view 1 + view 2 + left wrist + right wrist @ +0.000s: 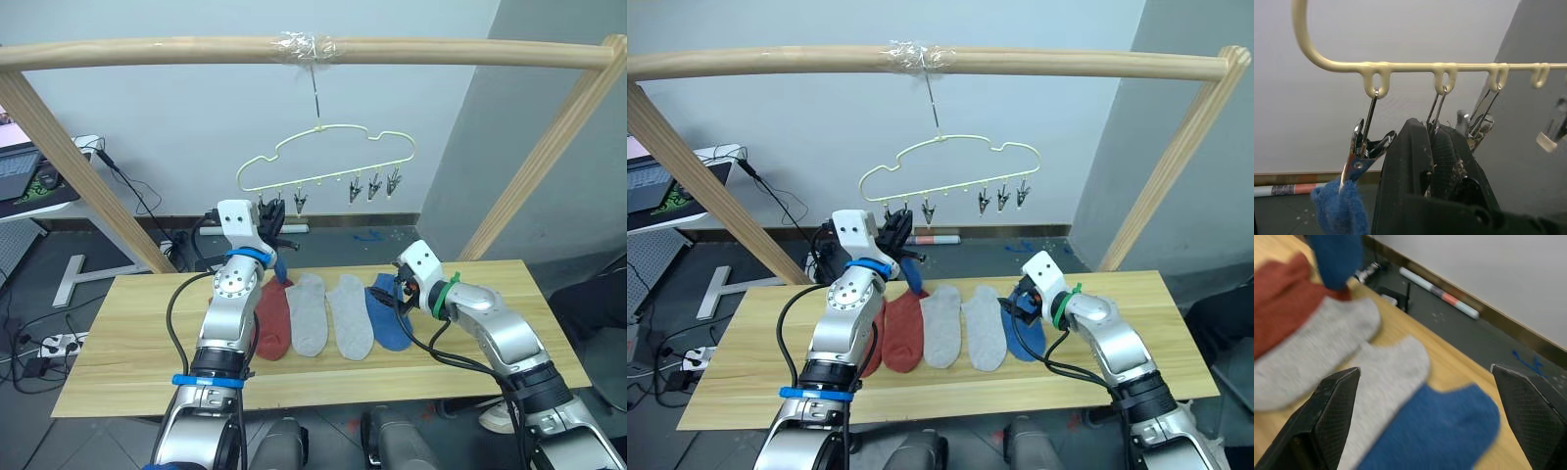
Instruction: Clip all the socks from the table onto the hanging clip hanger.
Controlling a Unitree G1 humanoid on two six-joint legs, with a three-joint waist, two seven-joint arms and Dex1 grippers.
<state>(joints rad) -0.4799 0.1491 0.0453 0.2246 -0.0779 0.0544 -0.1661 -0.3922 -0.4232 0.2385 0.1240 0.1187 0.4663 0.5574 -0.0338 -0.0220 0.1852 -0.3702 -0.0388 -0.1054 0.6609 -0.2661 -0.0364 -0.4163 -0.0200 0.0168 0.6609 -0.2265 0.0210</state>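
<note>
Even, soft indoor light; faint shadows; blurred right wrist close-up.

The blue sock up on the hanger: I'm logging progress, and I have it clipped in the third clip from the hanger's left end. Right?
Not quite. The blue sock is clipped, but in the first clip at the left end of the clip hanger, as the left wrist view shows.

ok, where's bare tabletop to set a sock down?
Free: the table left of the left arm, its right end past the right gripper, and the front strip. Crowded: the middle, with rust-red sock, grey socks, blue sock.
</note>
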